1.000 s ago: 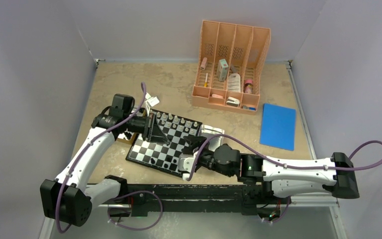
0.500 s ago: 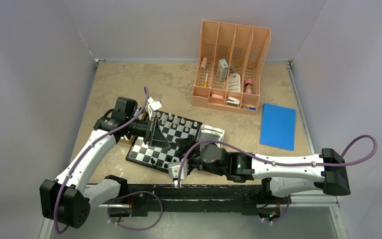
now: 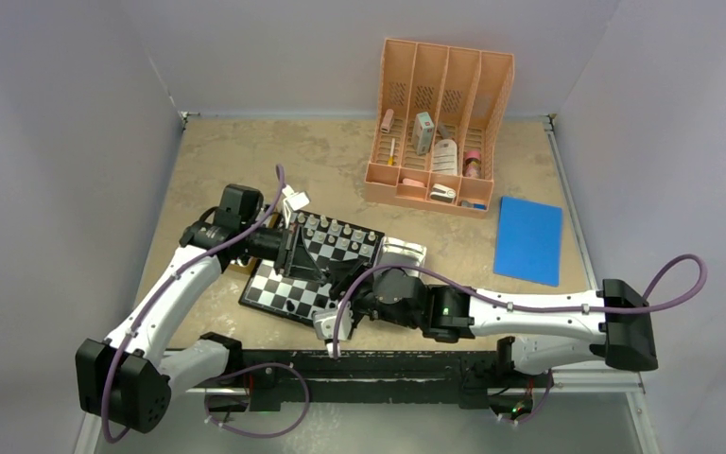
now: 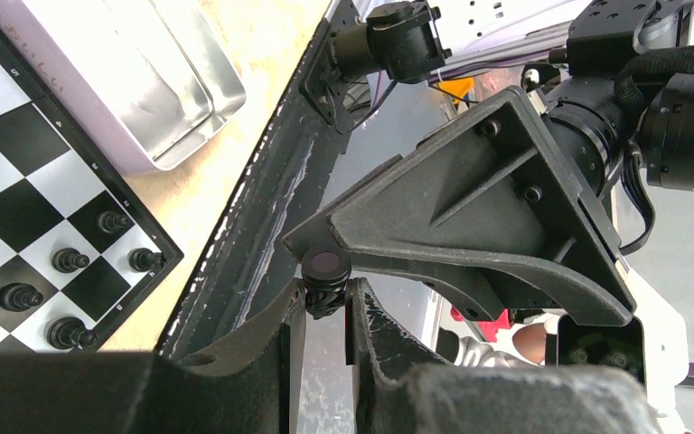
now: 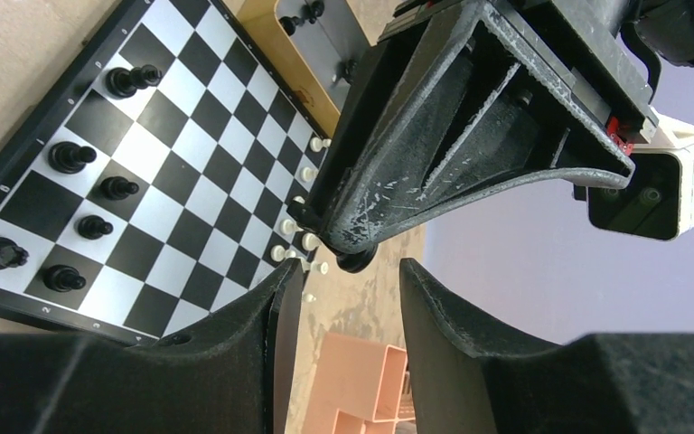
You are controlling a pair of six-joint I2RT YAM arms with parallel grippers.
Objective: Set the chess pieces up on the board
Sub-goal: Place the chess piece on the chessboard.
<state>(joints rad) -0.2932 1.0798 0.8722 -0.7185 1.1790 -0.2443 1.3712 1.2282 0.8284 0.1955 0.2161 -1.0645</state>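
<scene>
While the left gripper [image 4: 325,297] hung above the left part of the board [image 3: 284,288] in the top view, its two fingers were pinched narrowly on a small black chess piece [image 4: 326,269]. The round top of that piece showed just over the fingertips near the centre of the left wrist view.

The right gripper [image 5: 348,282] sat at the lower centre of the top view, by the board's bottom edge. Its fingers stood moderately apart with nothing between them. In the right wrist view the left gripper's tip and its piece appeared just above that gap.

The board lay tilted on the table [image 3: 246,161], a little left of centre in the top view. Several black pieces [image 5: 117,188] stood upright on the squares at the left of the right wrist view, in the two rows nearest the rim. White pieces [image 5: 305,172] stood along the opposite edge, partly hidden behind the left gripper.

A shiny metal tray [image 4: 163,81] lay just beside the board, at the upper left of the left wrist view. A tan box [image 5: 294,54] touched the board's edge at the top of the right wrist view. A peach organizer [image 3: 440,123] and a blue pad [image 3: 529,239] were well apart from the board, toward the upper right of the top view.
</scene>
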